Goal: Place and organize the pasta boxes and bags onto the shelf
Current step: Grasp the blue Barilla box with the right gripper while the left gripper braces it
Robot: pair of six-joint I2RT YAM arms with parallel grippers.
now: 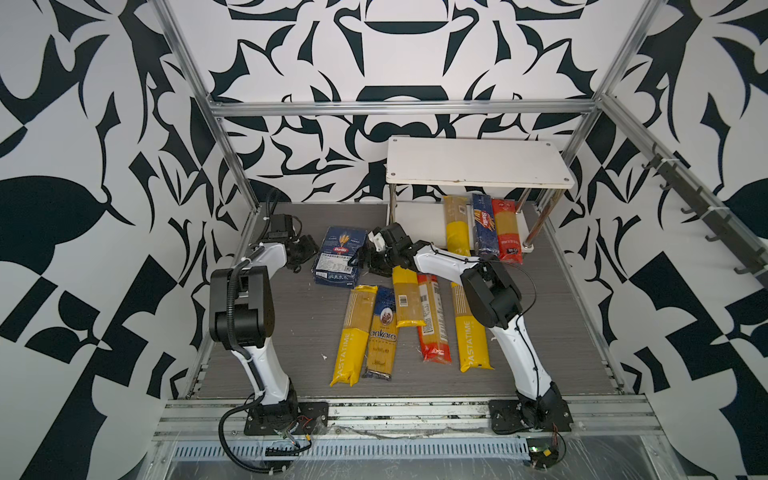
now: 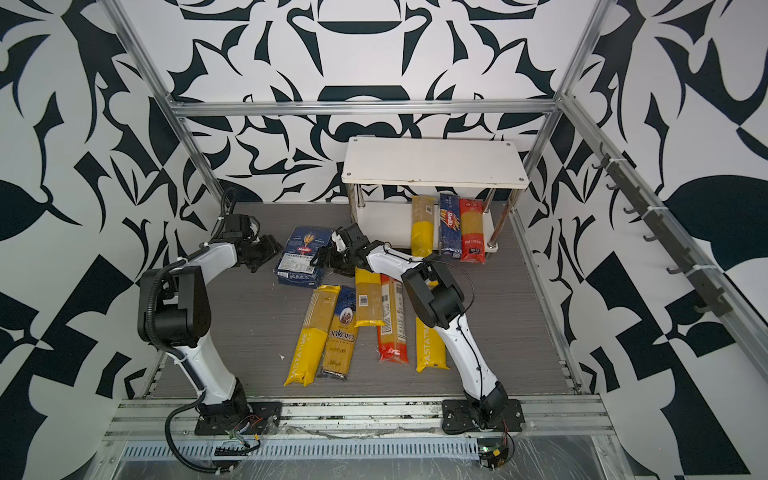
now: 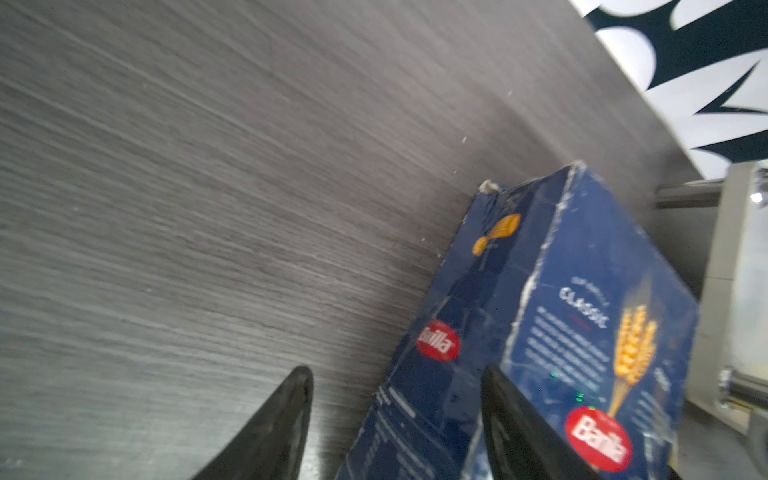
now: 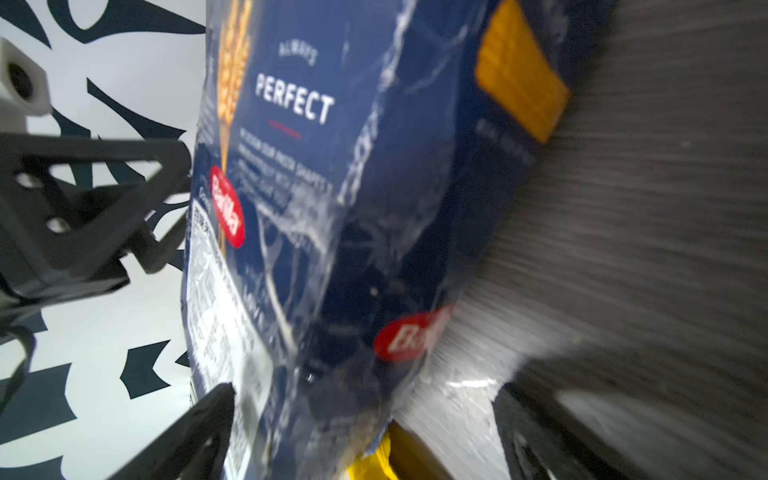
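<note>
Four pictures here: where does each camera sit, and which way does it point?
Top views: mounted high at the front, looking down and back at the table, shelf and pasta packets; left arm and right arm show whole.
Left wrist: on the left arm, looking along its jaws at the wide Barilla box; two dark jaw tips show.
Right wrist: on the right arm, close against that box; its jaw tips show.
Shared: every view holds the Barilla box.

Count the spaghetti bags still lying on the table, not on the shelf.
5, side by side mid-table: left PASTATIME bag, ankara bag, yellow-ended barcode bag, red bag, right PASTATIME bag partly behind the right arm. More could hide under that arm.
</note>
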